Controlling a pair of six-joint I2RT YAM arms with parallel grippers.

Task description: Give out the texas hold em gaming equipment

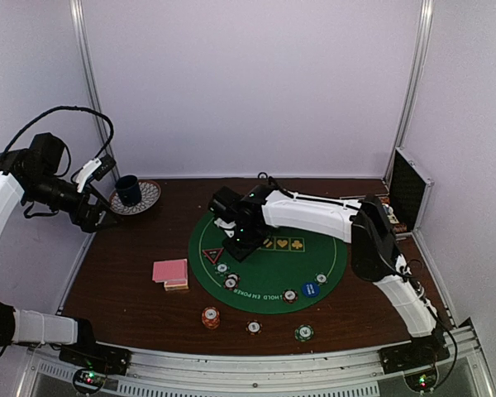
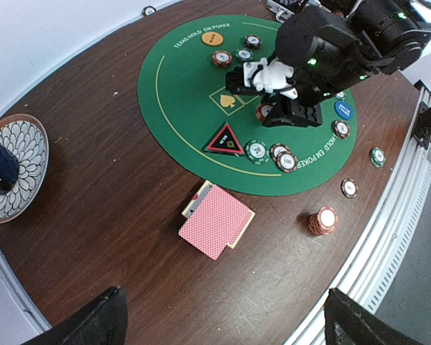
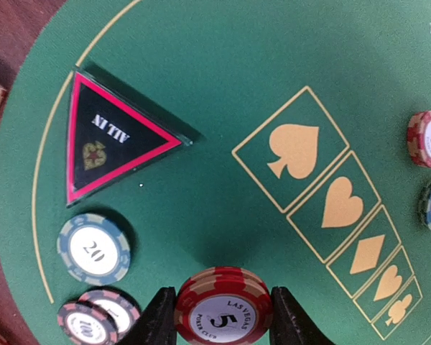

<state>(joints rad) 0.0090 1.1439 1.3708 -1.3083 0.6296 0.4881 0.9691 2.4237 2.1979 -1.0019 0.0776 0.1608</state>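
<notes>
Right gripper: the right gripper point(image 3: 221, 322) is clamped on a red chip stack point(image 3: 220, 291) marked 5, one finger on each side, low over the green poker mat point(image 3: 223, 86).
Left gripper: the left gripper point(image 1: 97, 215) is spread wide and holds nothing. It is raised at the table's left edge, near the blue cup on its patterned plate point(image 1: 131, 195).
Already out on the mat: the red ALL IN triangle point(image 3: 108, 136), a blue-grey 20 chip point(image 3: 93, 248) just below it, two overlapping 100 chips point(image 3: 93, 320), a blue disc point(image 1: 309, 289), a yellow disc point(image 2: 212, 38) and several single chips along the rim.
Off the mat: an orange chip stack point(image 1: 211, 317), a white chip point(image 1: 254, 327) and a green chip point(image 1: 304, 332) sit on the wood by the near edge.
Cards: the pink-backed card deck point(image 1: 171, 272) lies in one pile left of the mat, and no dealt cards are visible.
Progress: it looks partly done. Chips and markers are mostly spread, the held stack needs placing, and the cards appear undealt.
</notes>
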